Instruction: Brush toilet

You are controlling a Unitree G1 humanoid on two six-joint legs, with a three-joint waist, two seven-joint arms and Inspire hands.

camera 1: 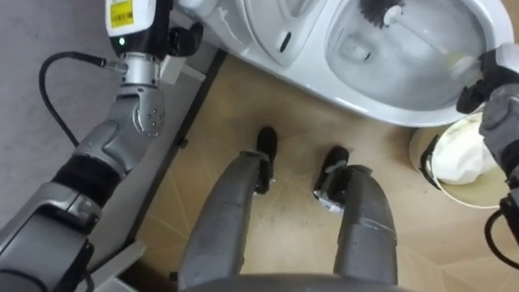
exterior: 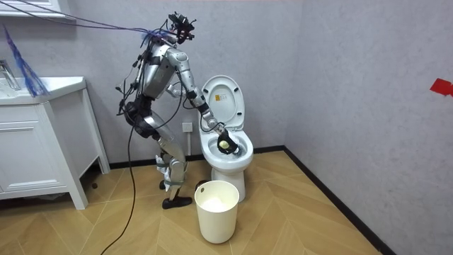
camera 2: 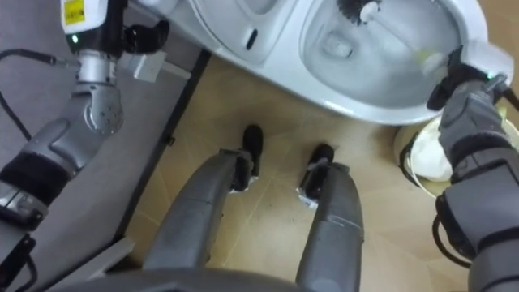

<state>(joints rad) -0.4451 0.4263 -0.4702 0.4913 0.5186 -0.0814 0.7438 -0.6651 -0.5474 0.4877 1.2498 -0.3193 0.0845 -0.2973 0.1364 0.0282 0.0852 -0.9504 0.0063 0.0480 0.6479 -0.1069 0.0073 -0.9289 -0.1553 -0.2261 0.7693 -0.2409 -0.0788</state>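
Observation:
The white toilet (camera 1: 389,109) is open, its lid (exterior: 223,99) standing upright. A toilet brush with a black bristle head (camera 1: 379,10) is down inside the bowl, and its white handle (camera 1: 426,39) slants back towards me. My right hand (camera 1: 493,71) is shut on the end of that handle at the bowl's right rim; in the room view it shows over the bowl (exterior: 225,142). My left hand (camera 1: 180,36) is held up at the left, beside the toilet's raised lid and close to the grey wall. I stand facing the toilet and bent over it.
A round white bin (camera 1: 462,162) with a white liner stands on the wood floor just right of my feet, below the bowl. The grey wall and its dark baseboard (camera 1: 182,130) run along my left. A white vanity cabinet (exterior: 42,142) stands at the room view's left.

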